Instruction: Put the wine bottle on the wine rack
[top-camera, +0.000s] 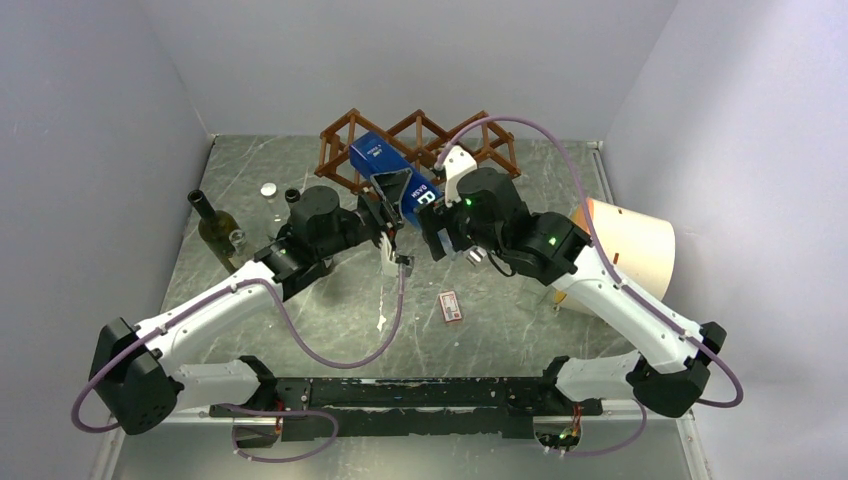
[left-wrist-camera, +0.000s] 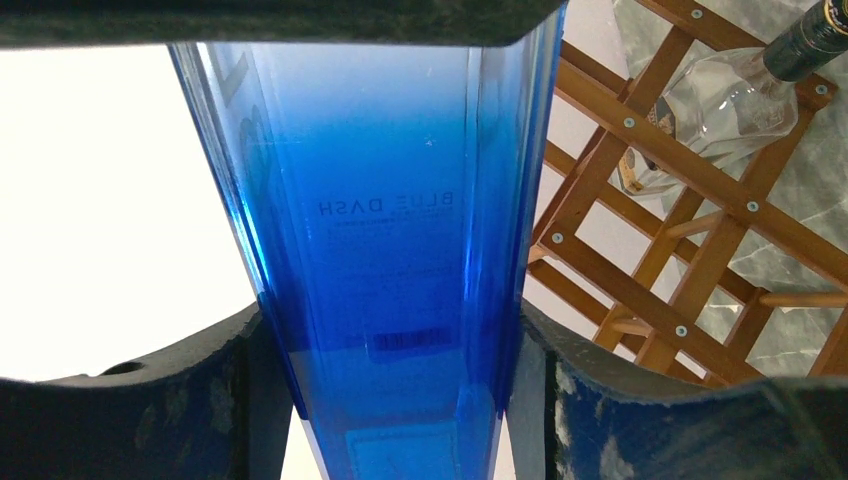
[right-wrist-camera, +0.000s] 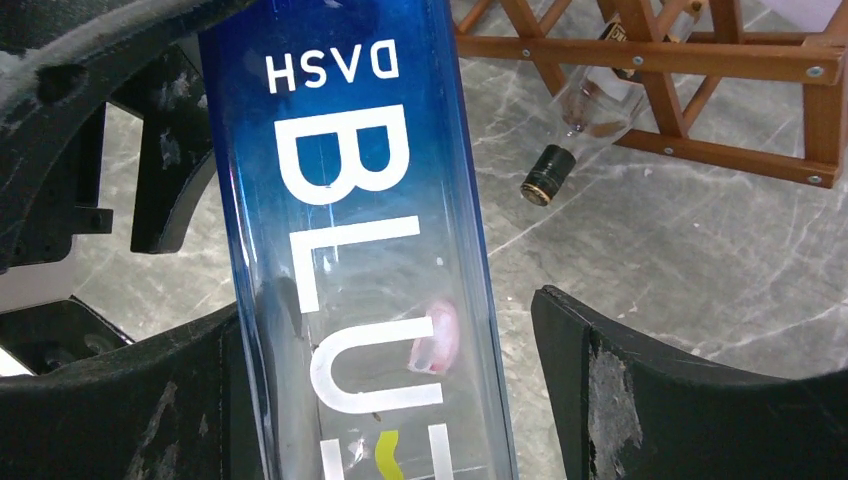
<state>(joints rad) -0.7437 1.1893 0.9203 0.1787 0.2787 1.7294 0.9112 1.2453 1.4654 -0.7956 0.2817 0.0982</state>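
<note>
Grey veined worktop (top-camera: 520, 310), enclosed by plain pale walls (top-camera: 420, 50), carries the wooden wine rack (left-wrist-camera: 650, 140) at its rear. Left claw (left-wrist-camera: 395, 330) clamps the blue wine bottle (top-camera: 380, 155) just before the rack. Right claw (right-wrist-camera: 390, 320) straddles the bottle, spread wide, one finger clear of the glass.

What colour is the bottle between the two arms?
The bottle is deep blue glass fading towards clear, with white lettering. It shows best in the right wrist view.

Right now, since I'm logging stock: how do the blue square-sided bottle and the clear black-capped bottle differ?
The blue square-sided glass bottle is tinted and flat-faced; the clear black-capped glass bottle is colourless and rounded. The blue one sits in the left pincer; the clear one lies in the reddish-brown wooden rack. Both are glass.
</note>
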